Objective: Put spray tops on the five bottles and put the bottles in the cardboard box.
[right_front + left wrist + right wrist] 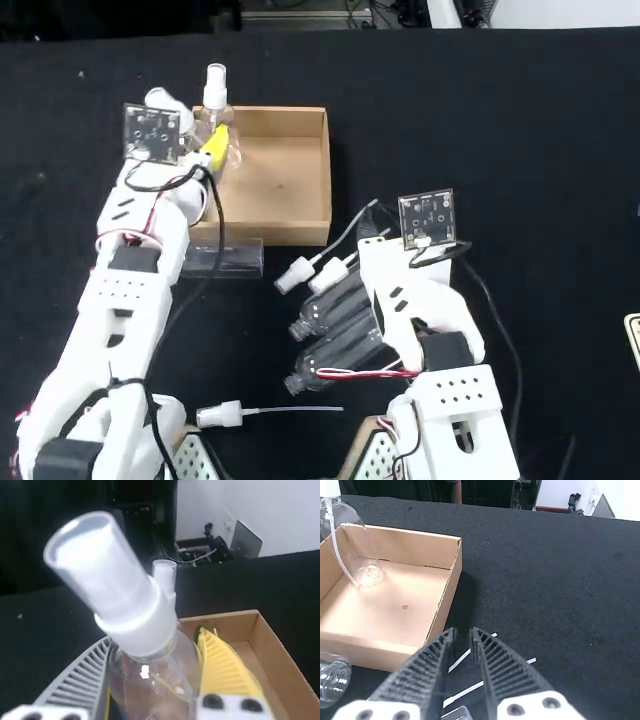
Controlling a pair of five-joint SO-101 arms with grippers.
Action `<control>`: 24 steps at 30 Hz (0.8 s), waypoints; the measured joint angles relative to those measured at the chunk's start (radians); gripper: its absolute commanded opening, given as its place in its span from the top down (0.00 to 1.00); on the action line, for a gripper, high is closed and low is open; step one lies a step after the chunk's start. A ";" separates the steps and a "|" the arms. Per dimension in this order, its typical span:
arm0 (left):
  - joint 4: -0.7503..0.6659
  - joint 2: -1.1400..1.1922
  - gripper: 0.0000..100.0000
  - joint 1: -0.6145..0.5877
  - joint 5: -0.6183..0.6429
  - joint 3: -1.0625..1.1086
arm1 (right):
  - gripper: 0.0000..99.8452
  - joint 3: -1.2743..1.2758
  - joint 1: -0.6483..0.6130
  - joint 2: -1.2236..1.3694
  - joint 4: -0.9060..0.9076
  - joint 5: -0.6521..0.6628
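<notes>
my left pincer (155,645) is clamped on the capped bottle (131,607) over the cardboard box (300,232). i lower it upright beside the standing bottle (215,88), then release. my right pincer (462,632) is barely parted and empty.

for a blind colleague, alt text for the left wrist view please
A clear plastic bottle with a white spray top sits tilted between the left arm's grey and yellow ribbed jaws, close to the camera. Behind it are a second white spray top and the open brown cardboard box on a black table.
</notes>
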 measured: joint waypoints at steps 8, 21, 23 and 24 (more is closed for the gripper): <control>0.000 0.020 0.97 0.015 0.002 -0.017 | 0.97 0.000 0.000 0.000 0.000 0.000; -0.146 0.037 0.97 0.017 0.002 0.011 | 0.97 0.000 0.000 0.000 0.000 0.000; -0.158 0.037 0.97 0.017 0.003 0.011 | 0.97 0.000 0.000 0.000 0.000 0.000; -0.161 0.037 0.97 0.017 0.003 0.011 | 0.97 0.000 0.000 0.000 0.000 0.000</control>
